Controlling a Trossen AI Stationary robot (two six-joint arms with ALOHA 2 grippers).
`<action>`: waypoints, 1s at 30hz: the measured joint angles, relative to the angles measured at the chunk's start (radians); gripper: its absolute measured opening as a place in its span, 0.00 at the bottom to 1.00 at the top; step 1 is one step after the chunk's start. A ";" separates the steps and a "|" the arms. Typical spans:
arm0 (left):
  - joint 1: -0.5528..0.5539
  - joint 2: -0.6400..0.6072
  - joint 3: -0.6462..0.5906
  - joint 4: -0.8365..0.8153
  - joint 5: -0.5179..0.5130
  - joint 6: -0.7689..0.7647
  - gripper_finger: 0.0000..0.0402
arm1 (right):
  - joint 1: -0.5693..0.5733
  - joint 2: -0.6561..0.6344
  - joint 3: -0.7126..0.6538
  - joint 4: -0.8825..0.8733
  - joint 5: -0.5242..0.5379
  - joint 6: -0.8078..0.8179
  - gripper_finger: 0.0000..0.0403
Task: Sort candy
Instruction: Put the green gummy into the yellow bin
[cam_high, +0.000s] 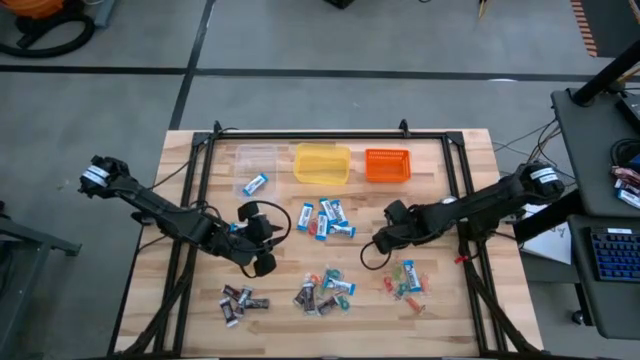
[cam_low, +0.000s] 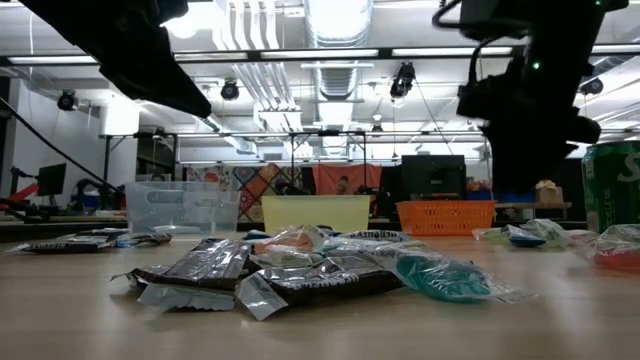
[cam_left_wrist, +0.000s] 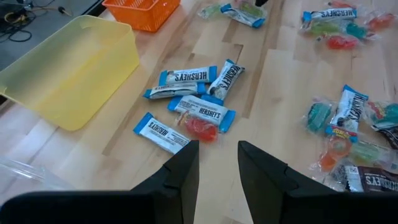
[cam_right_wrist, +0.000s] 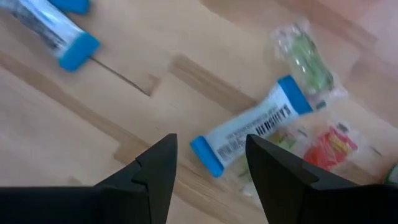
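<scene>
The right gripper (cam_right_wrist: 208, 165) is hovering with fingers parted over a blue-and-white candy bar (cam_right_wrist: 249, 126) lying on the table (cam_high: 190, 170). The left gripper (cam_left_wrist: 217, 162) is waiting, fingers parted and empty, near the blue-and-white bars (cam_left_wrist: 193, 99).

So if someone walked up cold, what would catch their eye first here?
Probably the candy scattered in clusters over the wooden table, blue-and-white bars mid-table and mixed piles along the near edge. Next, the three tubs at the far edge: clear, yellow and orange. Both arms lean in, the right tool open over a blue-and-white bar.
</scene>
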 joint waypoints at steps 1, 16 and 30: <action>0.000 0.000 0.000 0.000 0.000 0.000 0.23 | 0.000 0.013 0.001 -0.005 -0.007 0.005 0.45; 0.000 0.000 0.000 0.000 -0.001 0.000 0.23 | -0.001 0.057 0.001 -0.008 -0.007 0.007 0.45; 0.000 0.000 0.000 0.000 -0.001 0.002 0.23 | 0.000 0.054 0.000 -0.180 -0.164 0.100 0.45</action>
